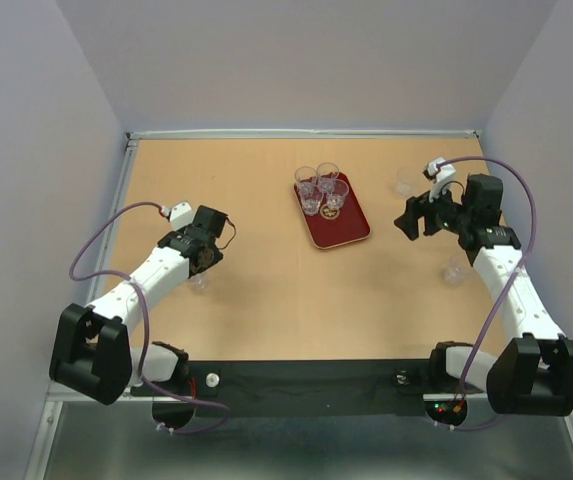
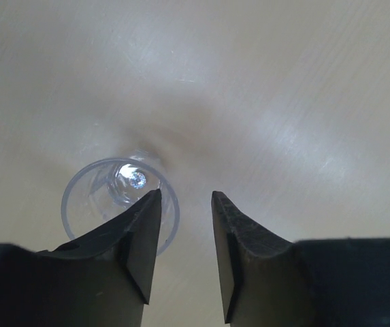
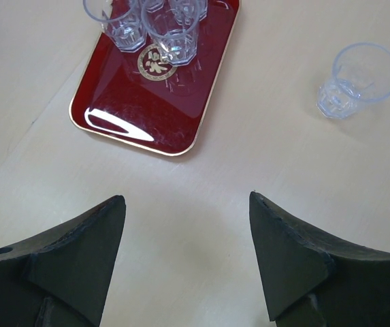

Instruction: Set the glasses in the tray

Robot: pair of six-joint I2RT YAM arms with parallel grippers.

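The dark red tray [image 1: 344,228] lies at the far middle with several clear glasses [image 1: 312,203] at its far end. In the right wrist view the tray [image 3: 147,116] and its glasses [image 3: 175,42] are ahead to the left. One loose glass [image 3: 358,78] stands on the table right of the tray, also seen from above [image 1: 406,181]. Another glass [image 1: 454,270] stands beside the right arm. My right gripper [image 1: 407,219] [image 3: 184,197] is open and empty above bare table. My left gripper [image 1: 200,262] [image 2: 186,194] is open, pointing down, its left finger [image 2: 137,231] over the rim of a glass [image 2: 96,201].
The wooden table [image 1: 266,300] is walled by grey panels at the back and both sides. A metal rail [image 1: 306,133] runs along the far edge. A purple cable [image 1: 116,225] loops off each arm.
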